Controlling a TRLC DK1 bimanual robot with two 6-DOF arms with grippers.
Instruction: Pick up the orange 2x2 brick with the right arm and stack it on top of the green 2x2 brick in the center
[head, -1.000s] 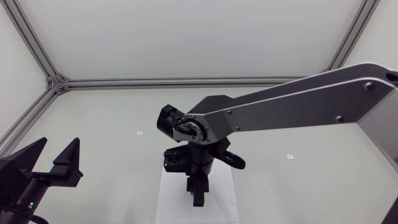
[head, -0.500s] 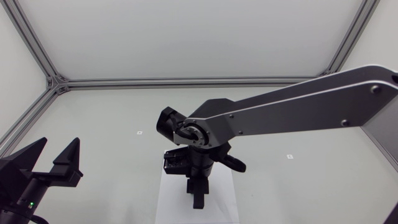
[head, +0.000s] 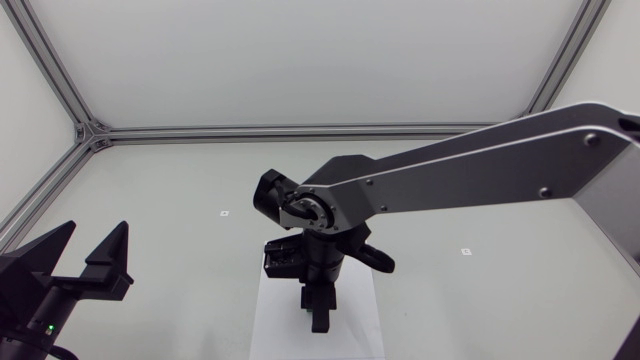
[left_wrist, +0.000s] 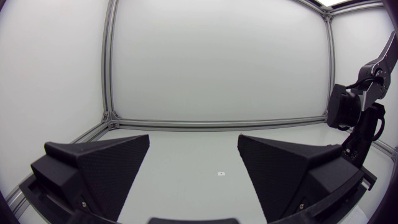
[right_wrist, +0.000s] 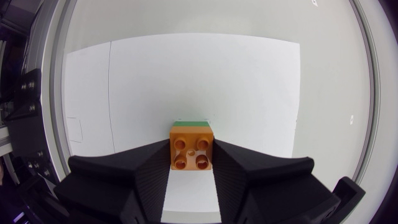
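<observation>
Right gripper (right_wrist: 192, 157) is closed down to brick width, both fingers pressed against opposite sides of the orange 2x2 brick (right_wrist: 192, 147), so it has hold of it. 4 studs face the wrist camera. The brick sits directly over the green 2x2 brick (right_wrist: 191, 124) - only a thin green strip shows past its far edge, so I can't tell if it's fully seated. Both are over the white sheet (right_wrist: 249, 93) at table centre.

Head view: the right arm (head: 470, 170) comes in from the right, wrist pointing straight down over the sheet; the bricks are hidden under the gripper.

Left gripper (left_wrist: 194, 142) is parked at the near-left of the table (head: 200, 180) - fingers wide apart, nothing between them.
</observation>
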